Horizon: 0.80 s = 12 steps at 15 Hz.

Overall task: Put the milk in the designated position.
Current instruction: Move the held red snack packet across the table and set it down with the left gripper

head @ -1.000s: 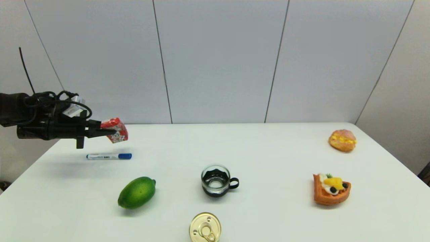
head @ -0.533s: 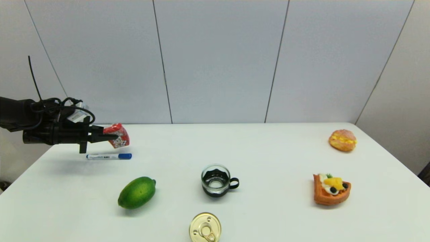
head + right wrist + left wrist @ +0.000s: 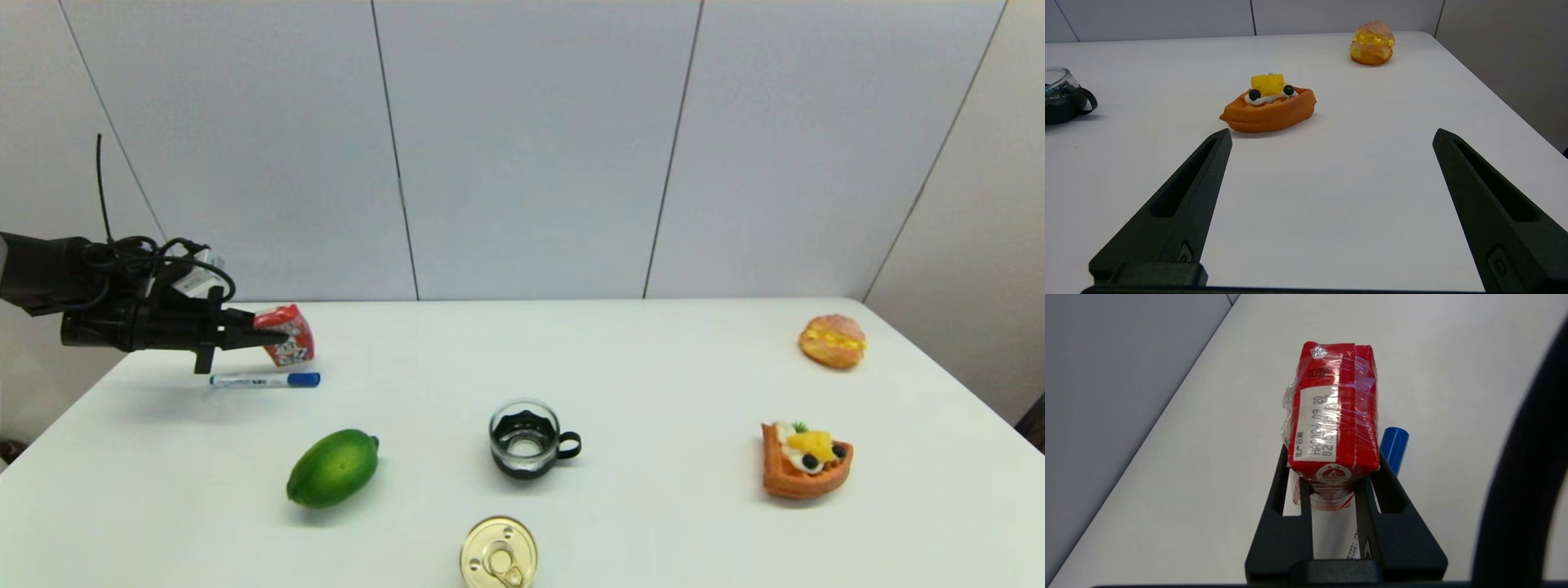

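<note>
Head view: milk [image 3: 286, 335] clamped btw. jaws (tilted).

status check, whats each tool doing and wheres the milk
Left tool shut on the milk, at the far left of the table. Blue-capped marker right beside it. Right tool open, idle near the waffle.

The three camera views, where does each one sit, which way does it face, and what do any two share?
Head view: on the robot's head, facing forward and down at the table; the left hand holds the milk behind the marker.
Left wrist view: behind the left hand, facing the milk; its black fingers show.
Right wrist view: behind the open right hand, facing the waffle.
Shared: the head and left wrist views show milk and marker.
</note>
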Available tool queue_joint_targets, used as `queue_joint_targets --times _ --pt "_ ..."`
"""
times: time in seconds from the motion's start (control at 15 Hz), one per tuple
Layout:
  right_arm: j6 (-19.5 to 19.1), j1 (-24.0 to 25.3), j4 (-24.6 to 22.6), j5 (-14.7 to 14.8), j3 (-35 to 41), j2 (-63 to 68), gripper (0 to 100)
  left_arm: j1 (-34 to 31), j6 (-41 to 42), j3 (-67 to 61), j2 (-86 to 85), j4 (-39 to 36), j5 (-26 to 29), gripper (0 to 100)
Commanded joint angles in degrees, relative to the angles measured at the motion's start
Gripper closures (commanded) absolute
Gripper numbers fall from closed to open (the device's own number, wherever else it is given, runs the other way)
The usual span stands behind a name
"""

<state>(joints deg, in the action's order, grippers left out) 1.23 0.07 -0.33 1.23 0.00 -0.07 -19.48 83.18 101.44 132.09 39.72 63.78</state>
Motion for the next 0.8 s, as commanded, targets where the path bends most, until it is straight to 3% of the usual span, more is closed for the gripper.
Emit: queue_joint_targets --times 0.07,0.8 --pt "0.00 0.01 -0.02 0.00 0.00 0.07 0 -0.03 -0.38 1.75 1.07 0.27 0.29 100" --pt "0.00 0.01 -0.02 0.00 0.00 0.07 0 0.41 -2.05 5.52 3.18 0.27 0.20 100"
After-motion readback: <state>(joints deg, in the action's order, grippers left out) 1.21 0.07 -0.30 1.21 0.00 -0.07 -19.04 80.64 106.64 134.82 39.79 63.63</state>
